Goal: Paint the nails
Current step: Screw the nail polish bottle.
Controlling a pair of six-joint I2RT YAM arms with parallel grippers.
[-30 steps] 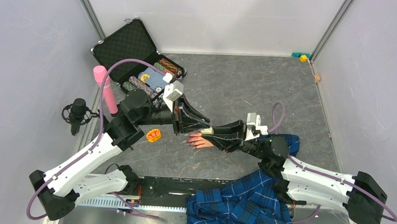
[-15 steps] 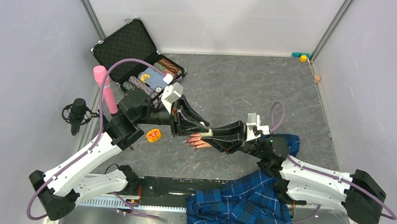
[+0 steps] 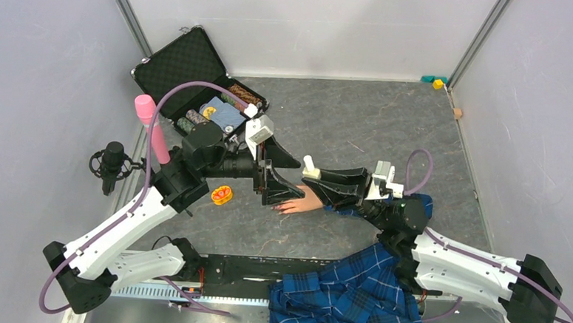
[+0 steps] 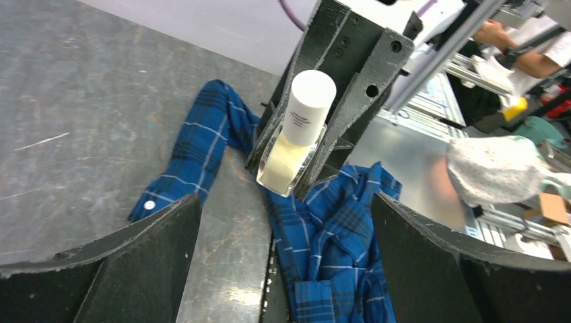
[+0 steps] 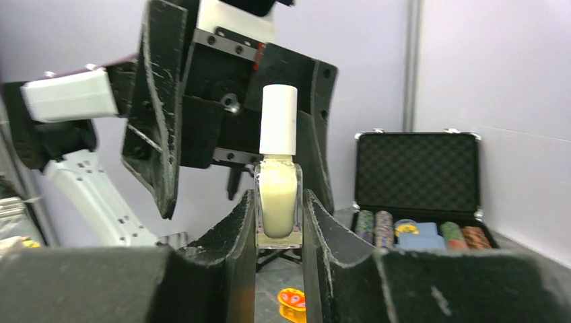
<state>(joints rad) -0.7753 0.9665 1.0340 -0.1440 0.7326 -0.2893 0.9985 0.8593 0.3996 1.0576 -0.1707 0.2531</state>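
The flesh-coloured mannequin hand (image 3: 301,204) lies on the grey table, fingers pointing left, with a blue plaid sleeve behind it. Its nails look dark in the top view. My right gripper (image 3: 318,175) (image 5: 279,210) is shut on a small clear bottle (image 5: 278,196) of pale polish, held upright above the hand, its white cap (image 5: 279,120) on. My left gripper (image 3: 296,177) (image 4: 286,259) stands open, facing the bottle (image 4: 291,151). Its fingers (image 5: 159,114) are spread just short of the cap, not touching it.
An open black case (image 3: 199,83) with poker chips lies at the back left. Left of the hand are an orange object (image 3: 222,195), a pink bottle (image 3: 153,130) and a microphone (image 3: 111,164). Plaid shirt (image 3: 350,294) bunches at the near edge. Small blocks (image 3: 436,82) sit far right.
My left gripper has opened and let go of the bottle's cap. The right gripper has pulled back to the right with the bottle, uncovering the mannequin hand.
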